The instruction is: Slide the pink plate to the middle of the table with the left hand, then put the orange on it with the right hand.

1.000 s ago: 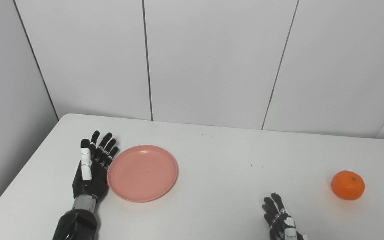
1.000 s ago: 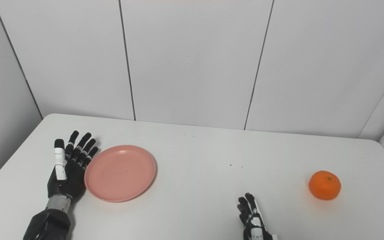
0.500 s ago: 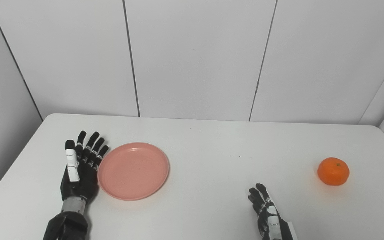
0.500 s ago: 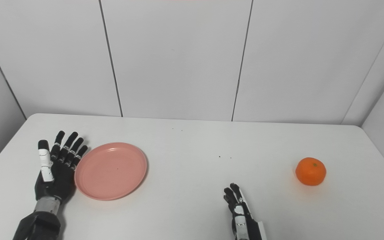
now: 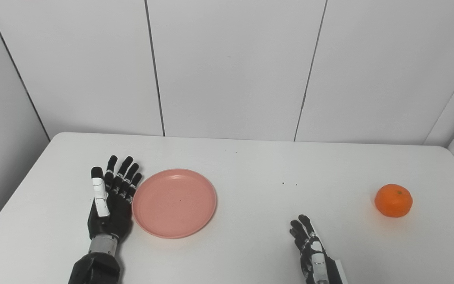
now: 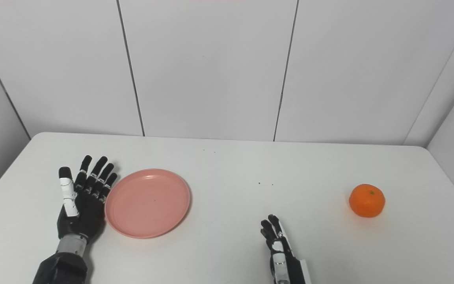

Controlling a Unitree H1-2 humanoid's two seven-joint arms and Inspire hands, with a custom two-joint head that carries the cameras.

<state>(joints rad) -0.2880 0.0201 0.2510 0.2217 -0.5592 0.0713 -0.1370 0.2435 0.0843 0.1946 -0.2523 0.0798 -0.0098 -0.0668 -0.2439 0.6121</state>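
A round pink plate point(image 5: 174, 202) lies flat on the white table point(image 5: 250, 169), left of centre. My left hand point(image 5: 110, 201) stands on edge against the plate's left rim, open, fingers straight and pointing away from me. An orange point(image 5: 393, 200) sits alone at the right side of the table. Near the front edge my right hand point(image 5: 313, 254) rests open, well left of the orange and holding nothing. The same plate point(image 6: 147, 202), orange point(image 6: 367, 200), left hand point(image 6: 82, 201) and right hand point(image 6: 279, 252) appear in the right eye view.
White wall panels rise behind the table's far edge. A few tiny dark specks point(image 5: 289, 184) dot the tabletop between the plate and the orange.
The left hand and the pink plate have shifted a little to the right together. The camera swung between the oldest frames and now. The right hand stays low at the front edge.
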